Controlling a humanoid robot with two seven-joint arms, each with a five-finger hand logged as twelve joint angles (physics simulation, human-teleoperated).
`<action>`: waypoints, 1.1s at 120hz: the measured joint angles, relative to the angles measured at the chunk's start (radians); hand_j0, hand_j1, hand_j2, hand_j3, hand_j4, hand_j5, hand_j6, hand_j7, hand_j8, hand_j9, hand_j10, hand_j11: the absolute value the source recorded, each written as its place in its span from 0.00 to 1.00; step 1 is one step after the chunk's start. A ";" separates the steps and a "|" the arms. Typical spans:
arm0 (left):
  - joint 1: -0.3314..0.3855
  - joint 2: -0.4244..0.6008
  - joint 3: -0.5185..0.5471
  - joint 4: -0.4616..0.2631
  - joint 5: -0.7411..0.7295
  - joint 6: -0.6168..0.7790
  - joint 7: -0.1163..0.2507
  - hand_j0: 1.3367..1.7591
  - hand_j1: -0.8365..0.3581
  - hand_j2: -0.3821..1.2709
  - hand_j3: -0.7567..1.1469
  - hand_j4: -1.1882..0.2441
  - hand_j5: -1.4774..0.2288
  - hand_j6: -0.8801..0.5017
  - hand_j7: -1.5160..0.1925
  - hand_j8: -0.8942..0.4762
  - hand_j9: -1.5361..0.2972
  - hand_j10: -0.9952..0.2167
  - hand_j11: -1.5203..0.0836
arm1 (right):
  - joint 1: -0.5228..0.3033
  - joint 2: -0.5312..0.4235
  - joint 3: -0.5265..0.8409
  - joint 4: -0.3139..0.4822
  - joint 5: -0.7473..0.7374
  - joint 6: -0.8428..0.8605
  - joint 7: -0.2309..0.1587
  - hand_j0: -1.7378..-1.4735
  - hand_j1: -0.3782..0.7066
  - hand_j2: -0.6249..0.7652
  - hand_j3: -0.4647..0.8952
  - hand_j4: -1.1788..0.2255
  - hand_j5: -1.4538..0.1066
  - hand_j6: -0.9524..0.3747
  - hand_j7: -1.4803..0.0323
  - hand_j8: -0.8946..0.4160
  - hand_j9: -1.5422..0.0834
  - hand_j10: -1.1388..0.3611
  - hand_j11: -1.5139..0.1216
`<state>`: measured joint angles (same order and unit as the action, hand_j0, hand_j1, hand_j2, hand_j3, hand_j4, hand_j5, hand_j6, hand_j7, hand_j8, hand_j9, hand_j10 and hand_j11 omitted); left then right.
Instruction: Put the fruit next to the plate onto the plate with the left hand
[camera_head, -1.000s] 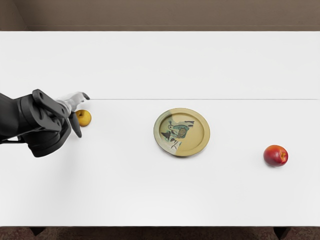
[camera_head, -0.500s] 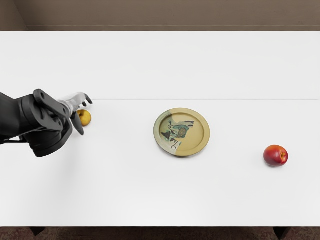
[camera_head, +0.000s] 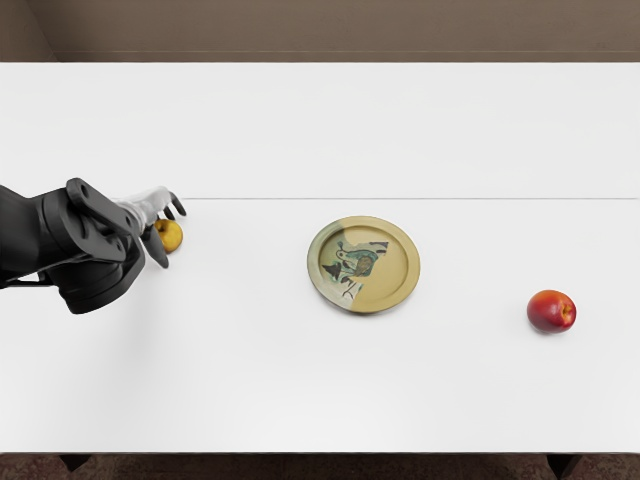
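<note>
a long white table (camera_head: 320, 130) fills the view, with a thin seam line running across it. the black left arm (camera_head: 60, 245) comes in from the left edge and lies low over the tabletop. near the middle sits a round olive-yellow plate (camera_head: 408, 262) with a painted figure at its centre, and nothing lies on it. well to its right rests a round red fruit (camera_head: 551, 311), apart from the plate. the grey left hand (camera_head: 150, 222) is at a small round yellow fruit (camera_head: 170, 237), which sits on the table well left of the plate. its dark-tipped fingers (camera_head: 180, 209) are parted and arch over the fruit's top, the thumb (camera_head: 157, 250) reaching down its left side, not closed around it.
</note>
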<state>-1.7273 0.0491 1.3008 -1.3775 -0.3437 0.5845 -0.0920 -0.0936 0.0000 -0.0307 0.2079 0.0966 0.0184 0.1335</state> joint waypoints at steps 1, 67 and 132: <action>0.000 0.000 0.000 0.000 0.000 0.000 0.000 0.76 0.60 0.25 0.46 0.55 0.57 0.35 0.59 0.37 0.56 0.50 0.63 | 0.000 0.000 0.000 0.000 0.000 0.000 0.000 0.30 0.04 0.45 0.34 0.83 0.92 0.71 0.97 0.68 0.94 0.75 0.92; -0.034 0.035 0.008 -0.013 0.013 -0.177 -0.009 0.76 0.27 0.27 0.57 0.56 0.31 0.71 0.15 0.72 0.11 0.56 0.21 | 0.000 0.000 0.000 0.000 0.000 0.000 0.000 0.30 0.04 0.45 0.34 0.83 0.92 0.71 0.97 0.68 0.94 0.75 0.92; -0.230 0.194 -0.184 -0.022 0.006 -0.537 0.030 0.72 0.36 0.48 0.41 0.39 0.24 0.39 0.23 0.41 0.20 0.25 0.20 | 0.000 0.000 0.000 0.000 0.000 0.000 0.000 0.30 0.04 0.45 0.34 0.83 0.92 0.71 0.97 0.68 0.94 0.75 0.92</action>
<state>-1.9574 0.2431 1.1170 -1.3994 -0.3376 0.0471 -0.0622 -0.0936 0.0000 -0.0307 0.2077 0.0966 0.0184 0.1335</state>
